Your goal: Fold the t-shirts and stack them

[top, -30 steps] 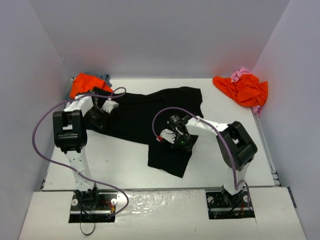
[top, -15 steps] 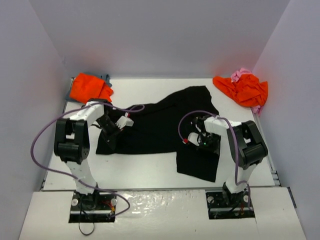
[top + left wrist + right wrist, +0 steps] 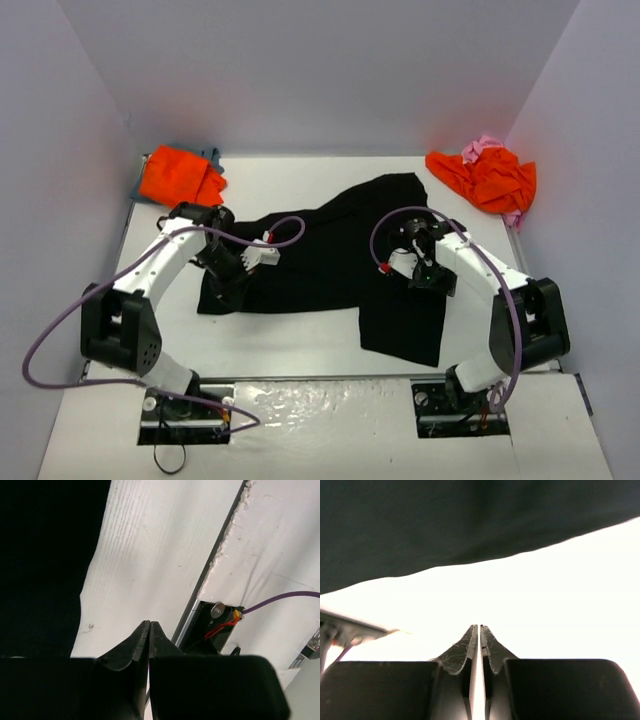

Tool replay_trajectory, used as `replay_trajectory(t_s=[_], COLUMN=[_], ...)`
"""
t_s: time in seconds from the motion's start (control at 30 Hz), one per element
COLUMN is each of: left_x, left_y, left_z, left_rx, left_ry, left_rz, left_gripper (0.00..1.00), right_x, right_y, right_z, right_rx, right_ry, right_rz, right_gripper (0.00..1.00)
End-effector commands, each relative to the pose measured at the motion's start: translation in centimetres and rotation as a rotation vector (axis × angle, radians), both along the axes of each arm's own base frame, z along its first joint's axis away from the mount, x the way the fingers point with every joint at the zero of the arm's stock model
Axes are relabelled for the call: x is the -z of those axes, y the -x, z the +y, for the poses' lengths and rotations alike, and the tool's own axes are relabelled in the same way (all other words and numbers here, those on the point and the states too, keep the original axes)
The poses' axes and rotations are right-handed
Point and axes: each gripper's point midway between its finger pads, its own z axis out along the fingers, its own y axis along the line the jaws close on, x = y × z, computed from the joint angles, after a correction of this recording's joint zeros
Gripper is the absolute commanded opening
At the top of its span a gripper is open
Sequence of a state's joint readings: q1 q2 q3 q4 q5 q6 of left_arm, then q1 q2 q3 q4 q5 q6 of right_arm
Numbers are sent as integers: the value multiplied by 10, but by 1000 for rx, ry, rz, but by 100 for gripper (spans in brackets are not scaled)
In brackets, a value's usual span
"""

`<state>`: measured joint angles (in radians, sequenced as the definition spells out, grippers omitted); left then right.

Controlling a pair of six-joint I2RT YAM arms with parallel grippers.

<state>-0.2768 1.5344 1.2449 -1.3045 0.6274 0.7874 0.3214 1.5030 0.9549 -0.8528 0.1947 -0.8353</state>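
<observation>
- Across mid-table: black t-shirt (image 3: 320,255), spread and rumpled, one flap reaching toward the near edge.
- Left gripper (image 3: 150,622): clenched on nothing, tips over bare table (image 3: 150,545) beside the black cloth.
- Right gripper (image 3: 479,626): pinched together, empty, black cloth just beyond.
- Far corners: orange t-shirts (image 3: 180,177), the left one folded on a stack, the right one bunched.

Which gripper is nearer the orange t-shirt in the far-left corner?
Left. The left gripper is over the left end of the black t-shirt, just nearside of the orange t-shirt. The right gripper is well off to the right, over that shirt's right part.
</observation>
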Motion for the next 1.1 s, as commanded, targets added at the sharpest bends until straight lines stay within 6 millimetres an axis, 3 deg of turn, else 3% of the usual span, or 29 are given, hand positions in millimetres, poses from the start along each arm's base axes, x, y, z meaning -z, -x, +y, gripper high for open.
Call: replay_trajectory(t_s=[0.0,0.1,0.13,0.17,0.2,0.3,0.4,0.5,0.67,0.9,1.0,1.07], left_x=[-17,-13,-11,-8,-4,7,10,8,16,25,24,31], left_y=[-24,-57,-67,-78,-89,-127,-164,-183,-203,-229,-237,-242], left_z=[-1,-10,-13,-15,-16,-17,-19,-22,-12,3,4,7], left_rx=[-70,-87,-110,-123,-130,-197,-279,-328,-359,-401,-395,-391], left_ry=[-7,6,4,-2,-10,-48,-64,-51,-103,-135,-137,-163], left_rz=[-105,-149,-142,-154,-177,-227,-296,-338,-393,-395,-404,-396], left_gripper=[0,0,0,0,0,0,0,0,0,0,0,0], right_x=[-54,-65,-62,-58,-54,-39,-17,-10,-15,-34,-23,-3], right_y=[-81,-127,-133,-137,-141,-157,-155,-151,-141,-130,-128,-122], right_z=[30,55,67,76,84,119,152,182,227,260,264,273], right_rx=[17,41,18,1,-14,-46,-118,-198,-293,-379,-380,-384], right_ry=[-75,-115,-127,-128,-123,-181,-186,-184,-301,-447,-444,-451], right_rz=[-315,-422,-396,-384,-382,-401,-346,-341,-342,-377,-364,-308], right_gripper=[15,74,39,16,1,0,0,0,0,0,0,0])
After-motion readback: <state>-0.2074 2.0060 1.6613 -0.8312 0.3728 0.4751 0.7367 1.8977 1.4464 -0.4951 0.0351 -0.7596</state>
